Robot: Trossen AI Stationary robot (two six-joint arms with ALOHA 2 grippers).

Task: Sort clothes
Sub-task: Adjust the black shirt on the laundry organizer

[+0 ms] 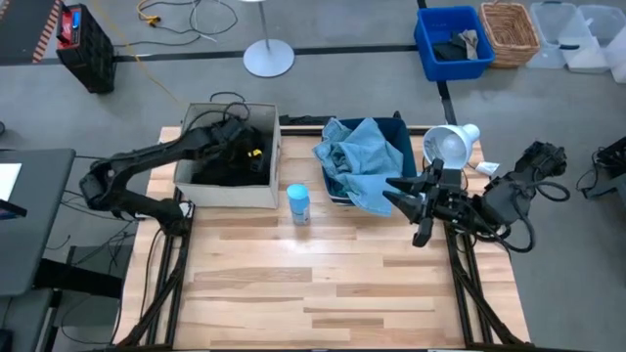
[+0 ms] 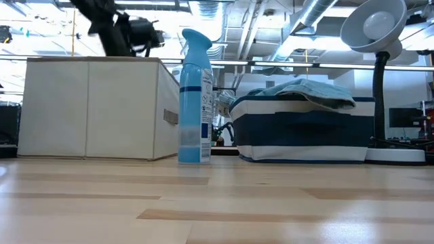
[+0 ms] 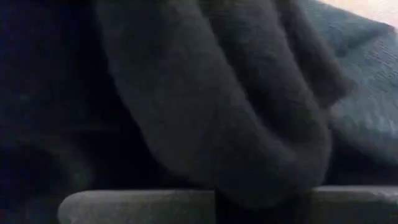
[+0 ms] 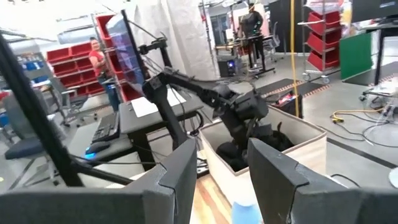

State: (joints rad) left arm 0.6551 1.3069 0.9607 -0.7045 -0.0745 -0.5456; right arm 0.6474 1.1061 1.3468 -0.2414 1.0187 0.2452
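Our left gripper sits pressed together inside the beige box at the desk's back-left, among dark clothes; whether it pinches any, we cannot tell. They look limp and light: pinch a raised fold. Right gripper waits spread.

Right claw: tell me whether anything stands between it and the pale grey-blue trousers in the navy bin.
Nothing visible does. The right claw hovers open beside the navy bin, close to the hanging edge of the pale grey-blue trousers. The spray bottle stands on the bin's other side, out of the way. The left claw is down in the beige box.
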